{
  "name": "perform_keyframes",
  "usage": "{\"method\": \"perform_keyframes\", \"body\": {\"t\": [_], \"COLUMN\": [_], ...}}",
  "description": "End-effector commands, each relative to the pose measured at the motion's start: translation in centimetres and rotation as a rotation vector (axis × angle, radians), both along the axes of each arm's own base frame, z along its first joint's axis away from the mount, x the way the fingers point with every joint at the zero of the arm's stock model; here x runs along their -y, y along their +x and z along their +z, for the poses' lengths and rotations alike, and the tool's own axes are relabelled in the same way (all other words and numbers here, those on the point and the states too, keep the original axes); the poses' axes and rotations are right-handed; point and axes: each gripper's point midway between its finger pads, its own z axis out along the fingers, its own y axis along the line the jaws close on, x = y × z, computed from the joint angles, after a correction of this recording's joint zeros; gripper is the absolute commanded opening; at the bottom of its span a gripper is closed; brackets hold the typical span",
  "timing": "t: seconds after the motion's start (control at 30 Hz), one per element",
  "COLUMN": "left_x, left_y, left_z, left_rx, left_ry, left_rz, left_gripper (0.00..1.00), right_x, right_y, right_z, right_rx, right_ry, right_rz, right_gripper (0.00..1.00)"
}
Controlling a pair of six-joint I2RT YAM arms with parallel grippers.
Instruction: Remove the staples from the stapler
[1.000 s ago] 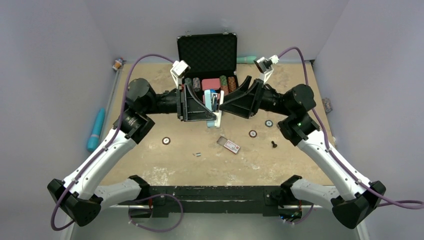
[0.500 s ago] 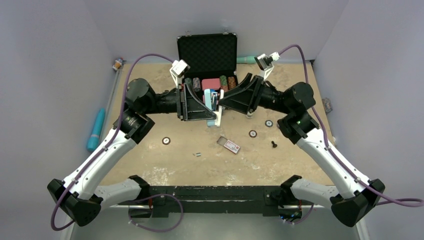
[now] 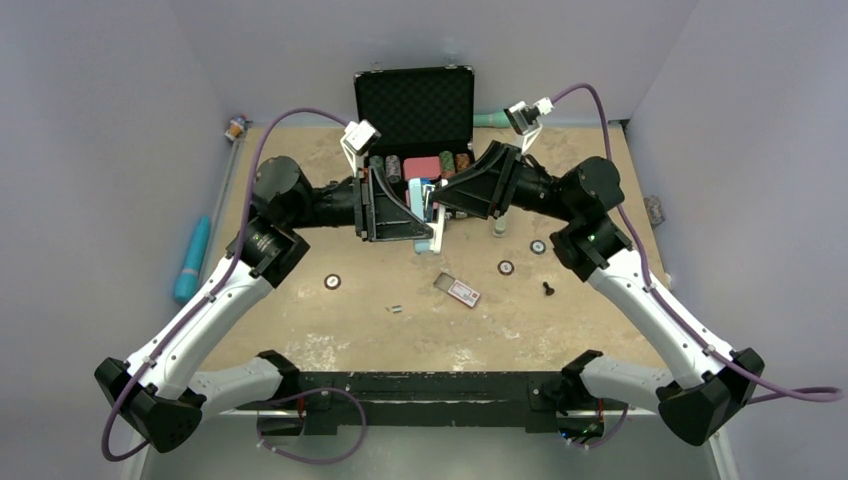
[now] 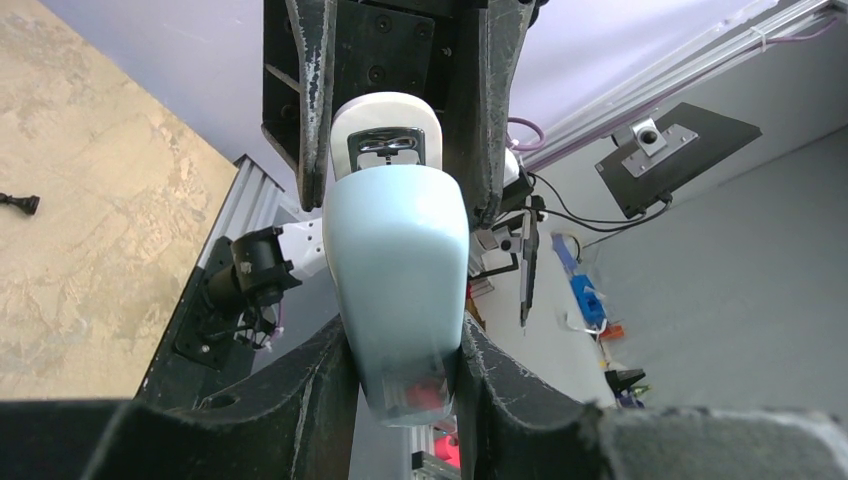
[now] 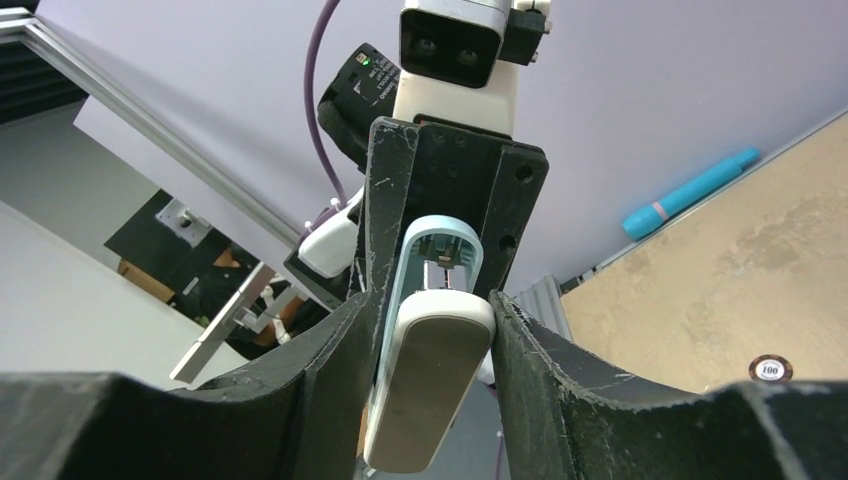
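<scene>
**Stapler** point(image 4: 400, 260): smooth plastic with a pale blue rounded body and a white top arm. A silver metal plate shows at the nose. No brand is legible. It is held in the air between the two grippers.

**Left gripper** point(image 4: 402, 332): black and scuffed, clenched on the blue body.

**Right gripper** point(image 5: 433, 318): black, partly open at the sides of the white top arm, facing the left gripper.

**Staples** point(image 3: 396, 309): a tiny silver-grey metal strip lying flat on the tabletop point(image 3: 300, 330), which is mottled sandy beige. The strip is well apart from both grippers, on the side nearer the arm bases.

**Flat box** point(image 3: 459, 291): red and white, just beside the staples and below the right gripper. Its print is too small to read.

**Poker chip** point(image 5: 769, 369): a round disc whose white centre reads "100".

**Case** point(image 3: 415, 100): black with a foam-lined lid, standing open beyond the grippers with rows of chips inside.
</scene>
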Motion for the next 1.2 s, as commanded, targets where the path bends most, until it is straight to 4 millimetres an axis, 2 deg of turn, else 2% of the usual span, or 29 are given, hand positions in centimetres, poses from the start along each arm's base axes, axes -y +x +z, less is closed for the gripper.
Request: {"method": "perform_keyframes", "body": {"t": [0.0, 0.3, 0.47, 0.57, 0.67, 0.83, 0.87, 0.9, 0.93, 0.97, 1.03, 1.07, 1.1, 1.17], "left_x": [-0.4, -0.3, -0.3, -0.3, -0.3, -0.2, -0.3, -0.3, -0.3, -0.3, -0.3, -0.4, -0.5, -0.7], "left_y": [-0.5, -0.4, -0.2, -0.2, -0.3, -0.2, -0.2, -0.2, -0.2, -0.1, 0.2, 0.3, 0.5, 0.7], "left_z": [2.5, 2.0, 1.9, 1.7, 1.7, 1.6, 1.5, 1.4, 1.3, 1.1, 0.4, 0.0, -0.3, -0.9], "left_rx": [0.089, 0.087, 0.088, 0.089, 0.089, 0.091, 0.089, 0.087, 0.085, 0.081, 0.060, 0.051, 0.047, 0.039], "left_ry": [-0.043, -0.028, -0.024, -0.020, -0.018, -0.014, -0.012, -0.006, -0.001, 0.004, 0.032, 0.046, 0.057, 0.073], "left_rz": [0.013, 0.017, 0.020, 0.020, 0.020, 0.020, 0.021, 0.021, 0.024, 0.032, 0.052, 0.066, 0.081, 0.111], "left_gripper": [0.00, 0.00, 0.00, 0.00, 0.00, 0.00, 0.00, 0.00, 0.00, 0.00, 0.00, 0.09, 0.28, 0.50], "right_x": [0.4, 0.1, -0.3, -0.4, -0.5, -0.5, -0.5, -0.5, -0.5, -0.6, -0.6, -0.6, -0.5, -0.5], "right_y": [-0.8, -0.8, -0.6, -0.7, -0.7, -0.6, -0.6, -0.5, -0.5, -0.4, 0.0, 0.2, 0.4, 0.4], "right_z": [2.7, 2.4, 2.1, 2.1, 2.0, 1.6, 1.4, 1.2, 1.0, 0.7, -0.2, -0.6, -1.0, -1.7], "right_rx": [0.072, 0.069, 0.059, 0.057, 0.053, 0.043, 0.038, 0.033, 0.027, 0.018, 0.007, -0.004, -0.012, -0.028], "right_ry": [0.047, 0.038, 0.030, 0.029, 0.029, 0.023, 0.019, 0.017, 0.011, 0.001, -0.037, -0.056, -0.069, -0.086], "right_rz": [-0.003, 0.005, 0.014, 0.017, 0.016, 0.012, 0.012, 0.010, 0.008, 0.005, -0.019, -0.033, -0.044, -0.046], "right_gripper": [0.49, 0.50, 0.60, 0.60, 0.54, 0.34, 0.29, 0.19, 0.05, 0.00, 0.00, 0.00, 0.00, 0.00]}}
